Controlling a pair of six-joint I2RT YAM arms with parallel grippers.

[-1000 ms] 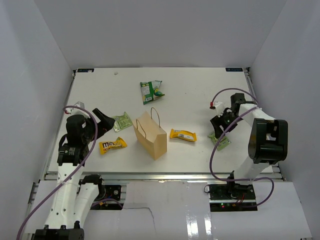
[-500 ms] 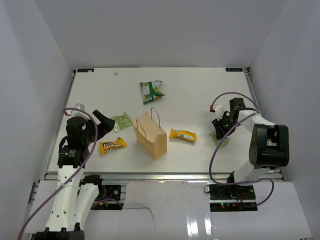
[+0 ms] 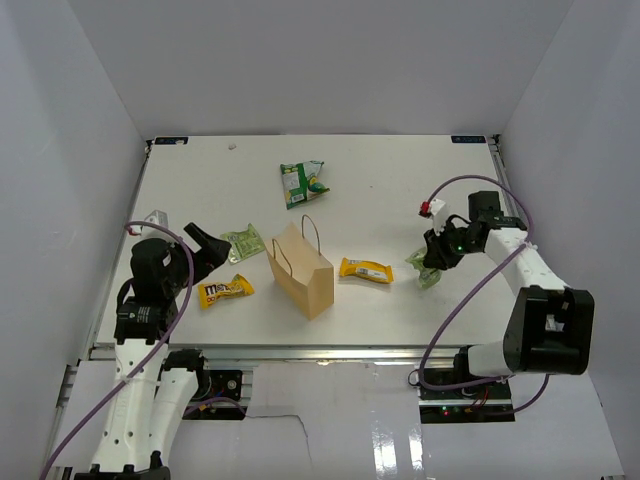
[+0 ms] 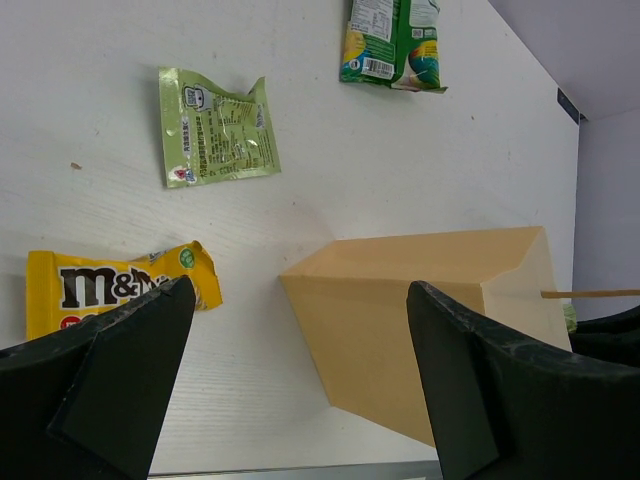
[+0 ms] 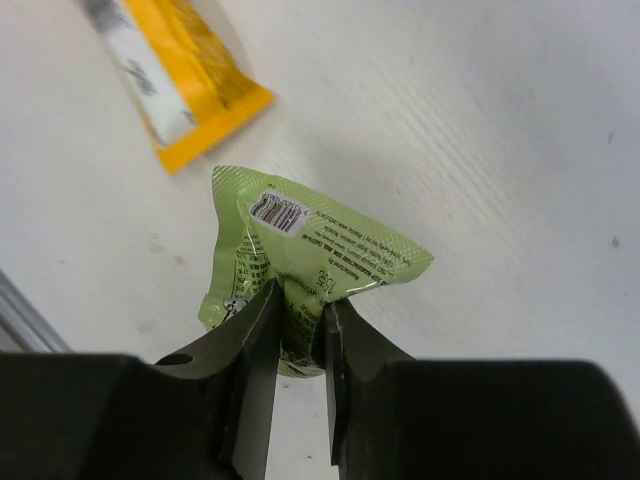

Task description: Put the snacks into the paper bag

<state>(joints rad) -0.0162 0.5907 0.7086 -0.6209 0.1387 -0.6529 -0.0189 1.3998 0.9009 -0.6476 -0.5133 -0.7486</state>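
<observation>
Aluminium rail (image 3: 300, 350) along near edge, then white matte table (image 3: 400, 190); plain pale grey walls (image 3: 330, 70) on three sides. Near left: yellow wrapper with brown lettering (image 3: 224, 290), lying flat. Just beyond it: left gripper (image 3: 207, 246), spread wide, holding nothing. Centre: tan paper bag (image 3: 300, 270), upright, two thin loop handles on top. Just right of it: second yellow wrapper (image 3: 365, 270), flat. Further right: right gripper (image 3: 436, 260), clamped on crumpled pale green packet (image 3: 423, 270), barcode side up; lifted or touching table, cannot tell. Left of bag, slightly farther: other pale green packet (image 3: 243, 242). Far centre: green-and-white bag (image 3: 302, 182), flat.
</observation>
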